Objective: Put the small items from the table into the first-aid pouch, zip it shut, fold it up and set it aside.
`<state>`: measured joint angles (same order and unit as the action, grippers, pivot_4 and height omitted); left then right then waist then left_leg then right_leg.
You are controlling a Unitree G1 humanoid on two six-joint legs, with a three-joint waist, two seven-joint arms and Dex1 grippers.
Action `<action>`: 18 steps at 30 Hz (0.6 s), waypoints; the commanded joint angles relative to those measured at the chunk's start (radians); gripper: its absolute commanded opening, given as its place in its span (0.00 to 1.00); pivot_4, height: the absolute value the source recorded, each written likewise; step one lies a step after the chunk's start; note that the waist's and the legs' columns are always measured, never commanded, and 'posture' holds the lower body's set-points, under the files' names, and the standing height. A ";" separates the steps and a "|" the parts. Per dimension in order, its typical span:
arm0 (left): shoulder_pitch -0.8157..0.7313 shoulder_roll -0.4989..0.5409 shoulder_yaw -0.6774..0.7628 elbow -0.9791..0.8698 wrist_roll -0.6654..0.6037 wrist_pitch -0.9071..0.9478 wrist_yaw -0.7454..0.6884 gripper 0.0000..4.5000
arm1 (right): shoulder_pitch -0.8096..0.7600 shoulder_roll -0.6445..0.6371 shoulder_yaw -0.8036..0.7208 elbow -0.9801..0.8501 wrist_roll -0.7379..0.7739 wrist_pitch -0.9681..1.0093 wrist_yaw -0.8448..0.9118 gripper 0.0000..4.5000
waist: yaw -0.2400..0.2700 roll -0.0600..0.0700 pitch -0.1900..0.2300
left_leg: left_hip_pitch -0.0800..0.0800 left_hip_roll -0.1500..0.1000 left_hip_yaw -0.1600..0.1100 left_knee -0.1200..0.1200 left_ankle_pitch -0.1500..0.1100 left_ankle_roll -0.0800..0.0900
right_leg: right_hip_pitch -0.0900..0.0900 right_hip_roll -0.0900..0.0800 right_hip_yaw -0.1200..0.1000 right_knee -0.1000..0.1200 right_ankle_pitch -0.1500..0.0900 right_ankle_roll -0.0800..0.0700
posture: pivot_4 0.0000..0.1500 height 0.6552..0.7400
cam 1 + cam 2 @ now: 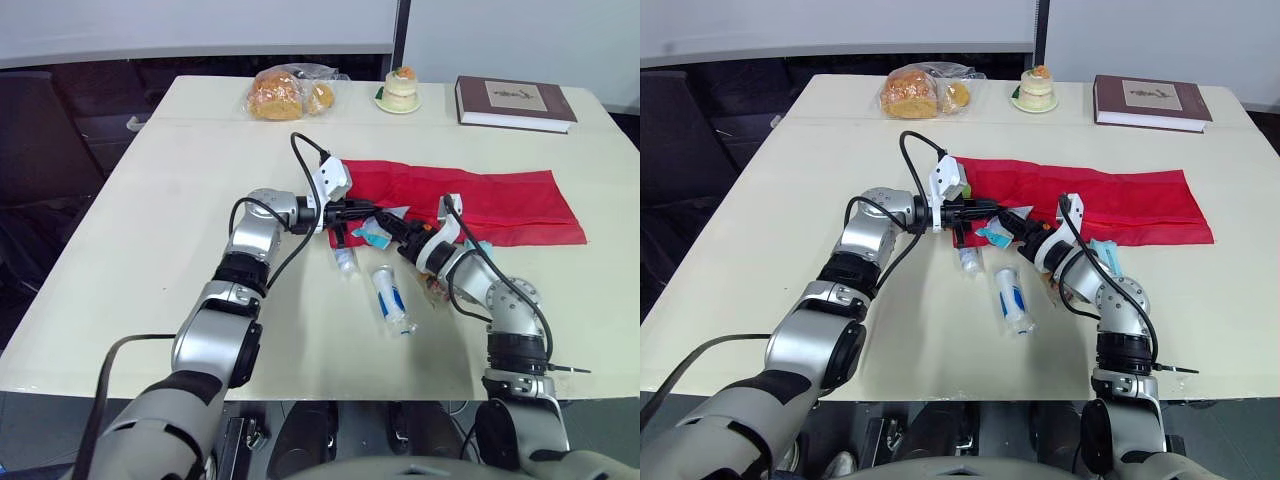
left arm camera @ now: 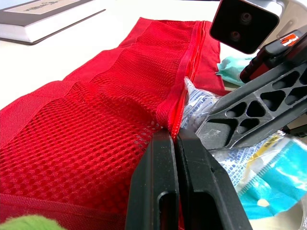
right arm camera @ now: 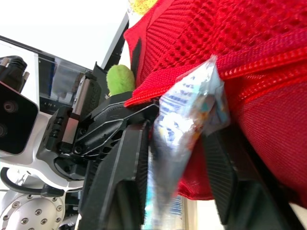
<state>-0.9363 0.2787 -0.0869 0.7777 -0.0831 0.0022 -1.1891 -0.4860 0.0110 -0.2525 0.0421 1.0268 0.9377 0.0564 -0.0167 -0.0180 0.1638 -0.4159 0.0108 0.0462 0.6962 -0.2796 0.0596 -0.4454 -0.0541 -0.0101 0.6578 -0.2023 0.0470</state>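
Red mesh first-aid pouch (image 1: 480,200) lies spread flat on the table (image 1: 150,230). Left gripper (image 2: 172,139) is pinched tight on its zipper edge, and right gripper (image 3: 177,158) opens around a blue-and-white packet (image 3: 192,110) right at that edge. A tube (image 1: 392,298) lies nearby.

Silver arms (image 1: 255,235), black looping cables (image 1: 296,160); left hand (image 1: 366,210), right hand (image 1: 389,223) black-fingered.
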 commanded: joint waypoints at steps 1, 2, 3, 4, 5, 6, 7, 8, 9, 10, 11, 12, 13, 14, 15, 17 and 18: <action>-0.026 -0.012 -0.006 -0.015 -0.024 -0.030 -0.036 0.00 | 0.000 0.000 -0.011 -0.034 0.009 -0.007 0.000 0.38 | 0.000 0.000 0.000 | 0.000 0.000 0.000 0.000 0.000 0.000 | 0.000 0.000 0.000 0.000 0.000 0.000 | 1.00 0.87; -0.026 -0.011 -0.006 -0.014 -0.024 -0.030 -0.035 0.00 | 0.000 -0.002 -0.013 -0.036 0.011 -0.004 0.001 0.38 | 0.000 0.000 0.000 | 0.000 0.000 0.000 0.000 0.000 0.000 | 0.000 0.000 0.000 0.000 0.000 0.000 | 1.00 0.87; -0.025 -0.010 -0.005 -0.014 -0.024 -0.030 -0.036 0.00 | 0.001 -0.004 -0.013 -0.037 0.012 -0.003 0.002 0.38 | 0.000 0.000 0.000 | 0.000 0.000 0.000 0.000 0.000 0.000 | 0.000 0.000 0.000 0.000 0.000 0.000 | 1.00 0.87; -0.025 -0.009 -0.005 -0.013 -0.023 -0.031 -0.036 0.00 | 0.002 -0.009 -0.013 -0.039 0.012 0.000 0.004 0.38 | 0.000 0.000 0.000 | 0.000 0.000 0.000 0.000 0.000 0.000 | 0.000 0.000 0.000 0.000 0.000 0.000 | 1.00 0.87; -0.025 -0.008 -0.006 -0.011 -0.022 -0.031 -0.035 0.00 | 0.003 -0.015 -0.015 -0.040 0.014 0.004 0.006 0.38 | 0.000 0.000 0.000 | 0.000 0.000 0.000 0.000 0.000 0.000 | 0.000 0.000 0.000 0.000 0.000 0.000 | 1.00 0.87; -0.024 -0.007 -0.005 -0.009 -0.022 -0.032 -0.034 0.00 | 0.006 -0.024 -0.016 -0.045 0.015 0.009 0.008 0.38 | 0.000 0.000 0.000 | 0.000 0.000 0.000 0.000 0.000 0.000 | 0.000 0.000 0.000 0.000 0.000 0.000 | 1.00 0.87; -0.024 -0.006 -0.005 -0.007 -0.021 -0.033 -0.034 0.00 | 0.011 -0.033 -0.017 -0.051 0.016 0.014 0.010 0.38 | 0.001 0.000 0.000 | 0.000 0.000 0.000 0.000 0.000 0.000 | 0.000 0.000 0.000 0.000 0.000 0.000 | 1.00 0.87; -0.024 -0.004 -0.004 -0.005 -0.020 -0.033 -0.033 0.00 | 0.018 -0.043 -0.020 -0.061 0.021 0.022 0.011 0.38 | 0.001 0.000 0.000 | 0.000 0.000 0.000 0.000 0.000 0.000 | 0.000 0.000 0.000 0.000 0.000 0.000 | 1.00 0.87; -0.024 -0.003 -0.004 -0.004 -0.020 -0.034 -0.034 0.00 | 0.023 -0.049 -0.022 -0.068 0.025 0.028 0.011 0.38 | 0.002 0.000 0.000 | 0.000 0.000 0.000 0.000 0.000 0.000 | 0.000 0.000 0.000 0.000 0.000 0.000 | 1.00 0.87; -0.025 -0.002 -0.003 -0.003 -0.019 -0.034 -0.034 0.00 | 0.029 -0.056 -0.026 -0.076 0.030 0.036 0.010 0.38 | 0.002 0.000 0.000 | 0.000 0.000 0.000 0.000 0.000 0.000 | 0.000 0.000 0.000 0.000 0.000 0.000 | 1.00 0.87; -0.024 -0.001 -0.002 -0.001 -0.019 -0.034 -0.034 0.00 | 0.039 -0.067 -0.028 -0.088 0.037 0.047 0.009 0.38 | 0.002 0.000 0.000 | 0.000 0.000 0.000 0.000 0.000 0.000 | 0.000 0.000 0.000 0.000 0.000 0.000 | 1.00 0.87; -0.025 -0.001 -0.002 0.003 -0.018 -0.036 -0.035 0.00 | 0.047 -0.078 -0.028 -0.098 0.041 0.057 0.008 0.38 | 0.002 0.000 0.000 | 0.000 0.000 0.000 0.000 0.000 0.000 | 0.000 0.000 0.000 0.000 0.000 0.000 | 1.00 0.87; -0.024 0.000 -0.001 0.005 -0.017 -0.038 -0.035 0.00 | 0.055 -0.087 -0.027 -0.108 0.046 0.066 0.006 0.38 | 0.002 0.000 0.000 | 0.000 0.000 0.000 0.000 0.000 0.000 | 0.000 0.000 0.000 0.000 0.000 0.000 | 1.00 0.87; -0.024 -0.001 -0.001 0.007 -0.017 -0.040 -0.035 0.00 | 0.060 -0.095 -0.025 -0.116 0.051 0.075 0.005 0.38 | 0.002 0.000 0.000 | 0.000 0.000 0.000 0.000 0.000 0.000 | 0.000 0.000 0.000 0.000 0.000 0.000 | 1.00 0.87; -0.023 -0.002 -0.001 0.009 -0.016 -0.041 -0.035 0.00 | 0.066 -0.103 -0.021 -0.126 0.054 0.082 0.006 0.38 | 0.002 0.000 0.000 | 0.000 0.000 0.000 0.000 0.000 0.000 | 0.000 0.000 0.000 0.000 0.000 0.000 | 1.00 0.87; -0.023 -0.004 -0.001 0.013 -0.015 -0.043 -0.033 0.00 | 0.074 -0.112 -0.018 -0.143 0.068 0.097 0.003 0.38 | 0.002 0.000 0.000 | 0.000 0.000 0.000 0.000 0.000 0.000 | 0.000 0.000 0.000 0.000 0.000 0.000 | 1.00 0.87; -0.023 -0.005 -0.001 0.013 -0.015 -0.044 -0.033 0.00 | 0.076 -0.113 -0.017 -0.148 0.073 0.101 0.000 0.38 | 0.002 0.000 0.000 | 0.000 0.000 0.000 0.000 0.000 0.000 | 0.000 0.000 0.000 0.000 0.000 0.000 | 1.00 0.87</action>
<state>-0.9364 0.2757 -0.0906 0.7986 -0.0825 -0.0168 -1.2163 -0.4100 -0.0963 -0.2544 -0.0606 1.0703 1.0270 0.0577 -0.0151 -0.0180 0.1638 -0.4159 0.0108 0.0462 0.6963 -0.2797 0.0598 -0.4454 -0.0540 -0.0101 0.6575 -0.2023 0.0470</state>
